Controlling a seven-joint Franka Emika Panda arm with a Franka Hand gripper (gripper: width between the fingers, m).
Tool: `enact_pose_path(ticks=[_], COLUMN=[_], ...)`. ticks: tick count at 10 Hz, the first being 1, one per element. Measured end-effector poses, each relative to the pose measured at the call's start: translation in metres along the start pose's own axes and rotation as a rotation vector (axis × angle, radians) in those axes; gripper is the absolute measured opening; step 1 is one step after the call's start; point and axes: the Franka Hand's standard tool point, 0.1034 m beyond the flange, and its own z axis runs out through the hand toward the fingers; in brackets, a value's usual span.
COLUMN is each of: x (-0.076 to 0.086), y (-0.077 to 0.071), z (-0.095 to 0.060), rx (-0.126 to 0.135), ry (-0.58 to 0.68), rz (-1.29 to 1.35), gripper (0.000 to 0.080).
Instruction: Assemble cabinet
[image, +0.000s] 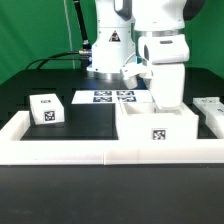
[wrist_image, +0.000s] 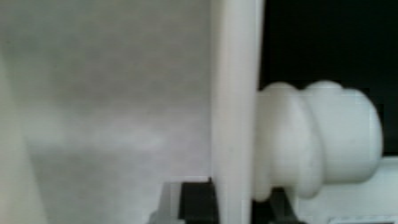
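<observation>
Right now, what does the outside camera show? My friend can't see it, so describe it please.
The white robot arm's gripper holds a wall of the hollow cabinet body on a black table. A small tagged block sits at the exterior view's left, the marker board behind.

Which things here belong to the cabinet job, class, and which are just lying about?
Job: hollow body, small tagged block, white part at the exterior view's right.
Not the job: marker board, white rail, black table.
</observation>
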Motion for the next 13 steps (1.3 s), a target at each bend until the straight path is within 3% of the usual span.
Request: enact_pose_path(ticks=[5,9,11,12,13], x=[0.044,0.041,0.042,0.042,0.041], y=[0.008,0.010,0.011,0.011,0.010], z=[0.002,0.000,-0.010,-0.019,-0.031], rx=[-0.009,-0.016,-0.030,-0.040,-0.055], ry=[0.013,0.014,0.012,0.010,0.007], rz=[-0.009,0.011,0.033,0.050,0.072], gripper=[0.0037,0.0038,0.0394,0.0394,0.0568])
